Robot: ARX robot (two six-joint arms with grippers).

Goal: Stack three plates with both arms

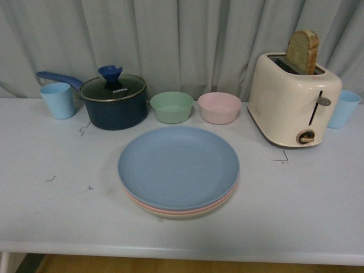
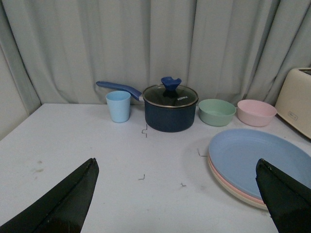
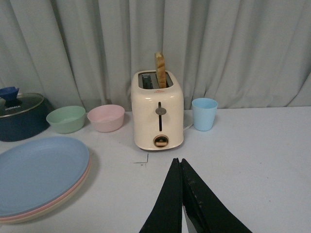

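Note:
Three plates lie in one stack at the middle of the table: the light blue plate (image 1: pixel 178 166) on top, a pink plate (image 1: pixel 149 206) under it, and a beige plate (image 1: pixel 187 215) at the bottom. The same stack appears in the left wrist view (image 2: pixel 252 160) and the right wrist view (image 3: pixel 36 172). Neither arm shows in the front view. My left gripper (image 2: pixel 176 162) is open, its black fingers wide apart above bare table to the left of the stack. My right gripper (image 3: pixel 178 160) is shut with nothing in it, to the right of the stack and in front of the toaster.
Along the back stand a light blue cup (image 1: pixel 57 100), a dark blue lidded pot (image 1: pixel 113 101), a green bowl (image 1: pixel 171 107), a pink bowl (image 1: pixel 219 107), a cream toaster (image 1: pixel 293 99) with a bread slice (image 1: pixel 302 51), and a second blue cup (image 1: pixel 343 108). A curtain hangs behind.

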